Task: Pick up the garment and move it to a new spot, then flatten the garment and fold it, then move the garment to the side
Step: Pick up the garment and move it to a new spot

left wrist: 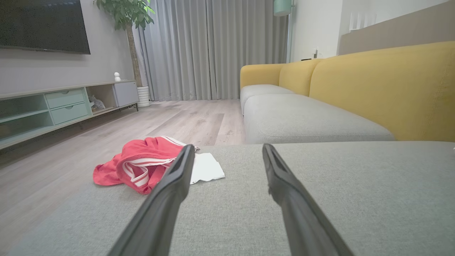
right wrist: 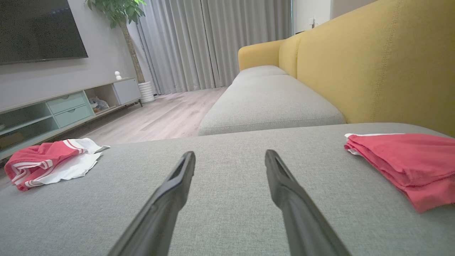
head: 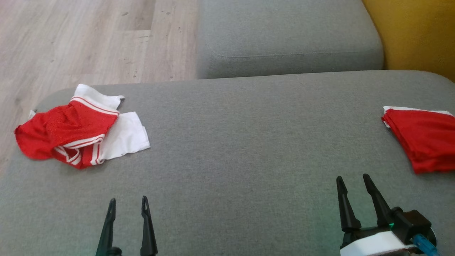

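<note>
A crumpled red and white garment [head: 76, 131] lies at the far left of the grey cushion [head: 241, 142], near its edge; the same garment [left wrist: 142, 165] shows in the left wrist view, and the garment [right wrist: 49, 161] lies at the left of the right wrist view. My left gripper [head: 128, 205] hovers open and empty low at the near left, well short of the garment. Open and empty too, my right gripper [head: 353, 181] stands at the near right. Each wrist view shows its own gripper, left [left wrist: 227, 151] and right [right wrist: 229, 156], spread over bare cushion.
A folded red garment [head: 424, 140] rests at the cushion's right edge, the same folded garment [right wrist: 408, 163] showing beside the right gripper. Another grey seat cushion [head: 288, 35] lies beyond, with a yellow backrest [head: 416, 32] at the right. Wooden floor [head: 71, 39] borders the left.
</note>
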Robot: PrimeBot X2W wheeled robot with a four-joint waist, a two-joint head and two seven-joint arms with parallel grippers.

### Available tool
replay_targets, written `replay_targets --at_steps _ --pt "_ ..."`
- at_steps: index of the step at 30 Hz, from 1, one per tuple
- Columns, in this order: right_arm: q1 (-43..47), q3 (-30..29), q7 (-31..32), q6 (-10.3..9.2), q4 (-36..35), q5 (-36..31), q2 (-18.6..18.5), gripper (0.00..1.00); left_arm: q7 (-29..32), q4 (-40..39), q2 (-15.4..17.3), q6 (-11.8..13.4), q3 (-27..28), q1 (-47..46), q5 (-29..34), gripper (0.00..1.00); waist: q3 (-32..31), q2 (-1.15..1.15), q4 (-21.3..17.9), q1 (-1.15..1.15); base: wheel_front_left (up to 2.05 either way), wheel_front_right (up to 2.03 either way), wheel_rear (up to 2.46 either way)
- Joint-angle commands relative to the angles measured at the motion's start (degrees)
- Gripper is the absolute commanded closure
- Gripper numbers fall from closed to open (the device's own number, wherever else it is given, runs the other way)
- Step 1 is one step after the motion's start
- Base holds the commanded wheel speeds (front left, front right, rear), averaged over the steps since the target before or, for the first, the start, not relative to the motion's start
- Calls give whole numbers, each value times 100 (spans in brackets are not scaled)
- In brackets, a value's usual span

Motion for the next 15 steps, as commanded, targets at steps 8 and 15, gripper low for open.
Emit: replay_targets --at_steps 8,15 --pt "44 136 -62 -4 -174 8 -16 0 -29 -10 -31 -72 152 -303 155 0 -71 0 692 -1 0 0 0" --pt "50 295 -62 -4 -185 182 -14 0 -29 19 -1 -113 289 -182 230 0 -109 0 1780 -1 0 0 0"
